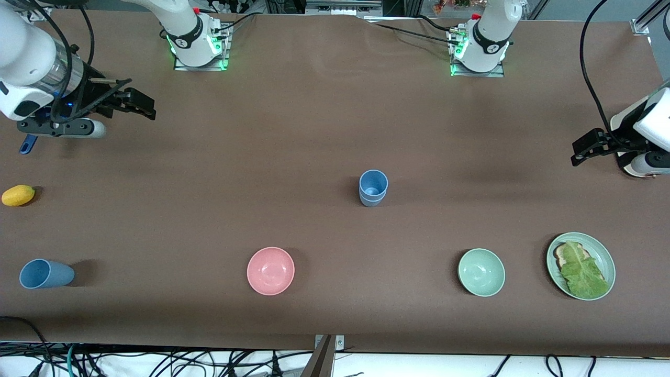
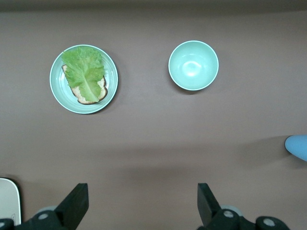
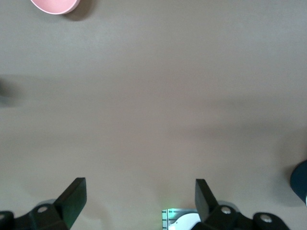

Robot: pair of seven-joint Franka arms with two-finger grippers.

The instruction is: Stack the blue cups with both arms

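- Blue cups (image 1: 372, 188) stand nested at the table's middle; another blue cup (image 1: 45, 274) lies tipped near the right arm's front corner.
- Right gripper (image 1: 137, 104) and left gripper (image 1: 585, 149) hover wide open, empty, at the table's ends.
- Likely next: right gripper should approach the tipped cup squarely.

Both arms were glossy white with black joint bands. Green lights glowed at each base, with red caps above. Black cables hung from them. The left gripper (image 1: 580, 152) and right gripper (image 1: 142, 106) were black.
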